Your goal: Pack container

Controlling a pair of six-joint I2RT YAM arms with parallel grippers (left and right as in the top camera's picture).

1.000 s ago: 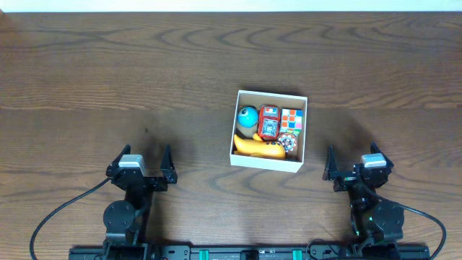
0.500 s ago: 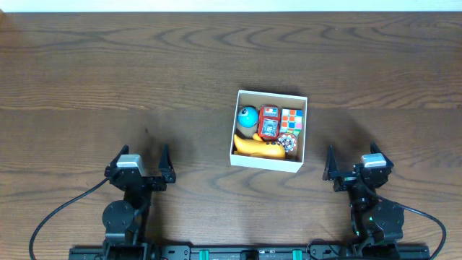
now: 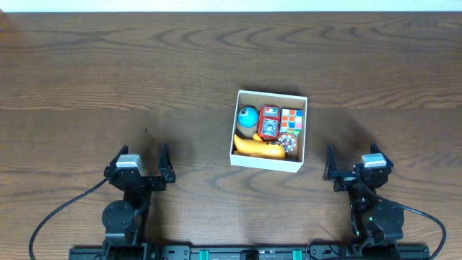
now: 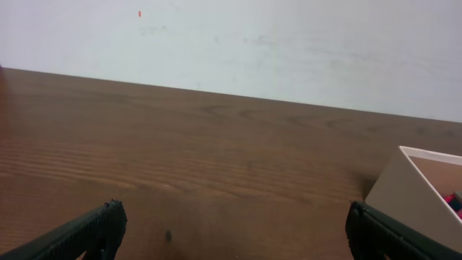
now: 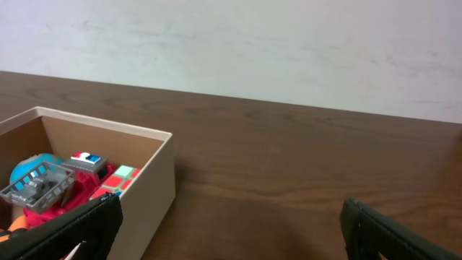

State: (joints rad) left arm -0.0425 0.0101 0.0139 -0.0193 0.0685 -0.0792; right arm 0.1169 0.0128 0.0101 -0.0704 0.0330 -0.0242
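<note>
**Grippers idle, box looks packed**

Left gripper and right gripper sit wide open and empty at the near edge of the table, unmoved over the last second. Between them and further out, the white container holds a blue ball, a red toy, a colour cube and a yellow toy. Packing seems finished.

The overhead camera looks straight down on the desk from well above. Each wrist camera sits low and close behind the left tool or the right tool, facing forward to the wall. All three views share the container, ahead between both tools.
</note>
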